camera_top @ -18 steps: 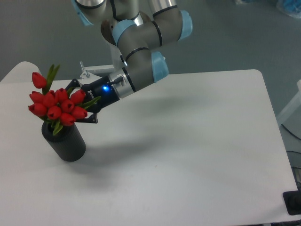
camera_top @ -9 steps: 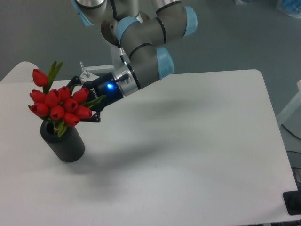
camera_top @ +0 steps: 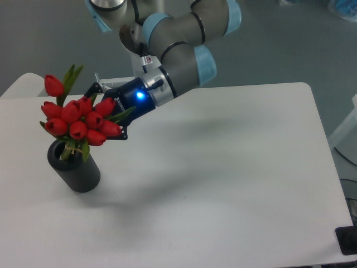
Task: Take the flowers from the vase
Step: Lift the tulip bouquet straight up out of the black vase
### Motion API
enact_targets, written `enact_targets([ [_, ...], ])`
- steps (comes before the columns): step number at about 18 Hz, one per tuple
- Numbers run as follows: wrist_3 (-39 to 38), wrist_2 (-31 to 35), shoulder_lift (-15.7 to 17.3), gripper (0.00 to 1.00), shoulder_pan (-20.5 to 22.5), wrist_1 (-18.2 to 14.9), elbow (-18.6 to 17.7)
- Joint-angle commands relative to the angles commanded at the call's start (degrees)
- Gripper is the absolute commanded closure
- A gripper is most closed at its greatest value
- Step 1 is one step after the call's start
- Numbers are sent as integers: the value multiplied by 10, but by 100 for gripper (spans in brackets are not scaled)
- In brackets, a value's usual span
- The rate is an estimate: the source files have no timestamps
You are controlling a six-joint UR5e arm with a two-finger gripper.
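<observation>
Since a second ago, the flowers (camera_top: 78, 120) have risen and shifted slightly right, so more of the vase's (camera_top: 75, 170) round opening now shows beneath them, and the arm (camera_top: 178, 39) has lifted with them. A bunch of red tulip buds with green leaves hangs just above the vase, its stems still dipping into the opening. One bud stands higher than the rest at the upper left. Black fingers (camera_top: 116, 135) are clenched around the bunch from the right side, partly hidden behind the blooms. A blue light glows on the wrist just behind them. The dark, short, cylindrical vase stands upright on the white desk (camera_top: 223, 184), near its left edge.
</observation>
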Motion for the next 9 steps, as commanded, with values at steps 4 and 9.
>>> enact_targets([
  [4,-26,0,2,79,6,0,11],
  [9,-28,-3,11,79,19,1,5],
])
